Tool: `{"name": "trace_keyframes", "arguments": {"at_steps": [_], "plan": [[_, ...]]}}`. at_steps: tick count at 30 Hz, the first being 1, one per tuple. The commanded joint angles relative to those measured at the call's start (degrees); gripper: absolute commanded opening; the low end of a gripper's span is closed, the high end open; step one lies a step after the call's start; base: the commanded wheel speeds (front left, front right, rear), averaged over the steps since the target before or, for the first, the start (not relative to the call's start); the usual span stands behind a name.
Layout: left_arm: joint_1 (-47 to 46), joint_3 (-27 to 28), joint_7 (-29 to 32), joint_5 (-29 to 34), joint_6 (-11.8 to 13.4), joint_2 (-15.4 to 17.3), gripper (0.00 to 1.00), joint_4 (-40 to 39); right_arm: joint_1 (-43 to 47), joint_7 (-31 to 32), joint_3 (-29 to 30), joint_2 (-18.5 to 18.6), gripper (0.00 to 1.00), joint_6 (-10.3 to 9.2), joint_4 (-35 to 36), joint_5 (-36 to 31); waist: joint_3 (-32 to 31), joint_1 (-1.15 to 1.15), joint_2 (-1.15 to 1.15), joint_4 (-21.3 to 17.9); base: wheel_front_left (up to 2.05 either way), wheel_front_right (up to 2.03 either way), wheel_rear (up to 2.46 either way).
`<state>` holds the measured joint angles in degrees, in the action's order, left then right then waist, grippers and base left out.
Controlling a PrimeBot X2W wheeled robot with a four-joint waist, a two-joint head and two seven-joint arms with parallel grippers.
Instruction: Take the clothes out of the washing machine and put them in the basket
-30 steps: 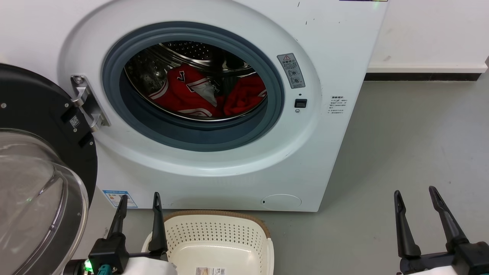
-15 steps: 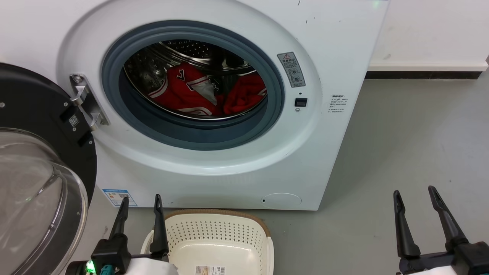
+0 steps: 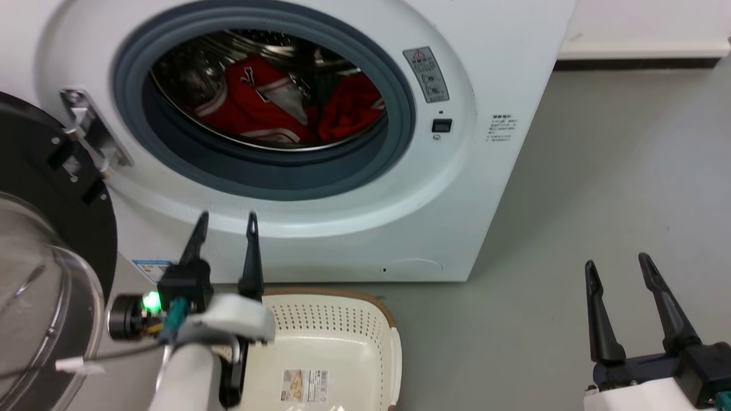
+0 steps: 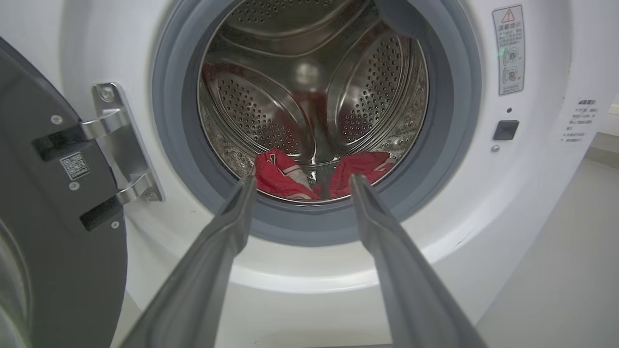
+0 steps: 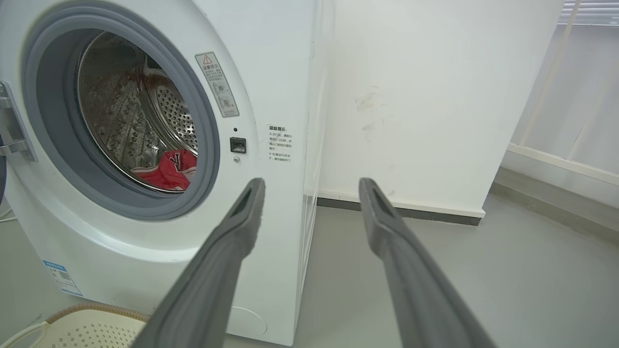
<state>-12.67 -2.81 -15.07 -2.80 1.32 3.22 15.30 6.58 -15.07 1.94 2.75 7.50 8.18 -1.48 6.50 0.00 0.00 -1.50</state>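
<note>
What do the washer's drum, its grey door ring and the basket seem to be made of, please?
The drum looks like polished stainless steel: bright, reflective, punched with small holes. The door ring seems matte grey rubber, though soft plastic is possible. The basket appears moulded cream plastic with perforated walls; its brown rim looks woven, probably imitation.

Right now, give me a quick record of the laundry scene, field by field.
washer: door open at left
clothes: two red pieces in the drum
basket: on floor before washer, no clothes seen inside
left gripper: jaws open, empty, aimed at the drum
right gripper: jaws open, empty, right of washer
</note>
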Motion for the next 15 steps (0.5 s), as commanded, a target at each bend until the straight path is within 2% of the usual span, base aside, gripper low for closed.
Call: {"name": "trace_keyframes", "arguments": {"at_steps": [1, 9, 10, 15], "plan": [[-3.03, 0.45, -0.15, -0.03, -0.52, 0.44, 1.00, 2.17, -1.28, -0.15, -0.17, 0.23, 1.00, -0.02, 0.21, 0.29, 2.28, 0.00, 0.00, -1.17, 0.00, 0.00, 0.00], [-20.88, 1.32, -0.16, 0.99, -2.08, 3.84, 1.00, 15.84, -5.56, -0.15, -0.92, 0.20, 1.00, -0.03, 0.38, 1.01, 9.22, 0.00, 0.00, -4.44, 0.00, 0.00, 0.00], [-20.88, 1.32, -0.16, 0.99, -2.08, 3.84, 1.00, 15.84, -5.56, -0.15, -0.92, 0.20, 1.00, -0.03, 0.38, 1.01, 9.22, 0.00, 0.00, -4.44, 0.00, 0.00, 0.00], [-31.45, 0.72, 0.02, 1.30, -3.90, 6.60, 1.00, 26.25, -8.38, -0.15, -1.48, 0.19, 1.00, -0.03, 0.39, 1.97, 13.77, 0.00, 0.00, -7.12, 0.00, 0.00, 0.00]]}}
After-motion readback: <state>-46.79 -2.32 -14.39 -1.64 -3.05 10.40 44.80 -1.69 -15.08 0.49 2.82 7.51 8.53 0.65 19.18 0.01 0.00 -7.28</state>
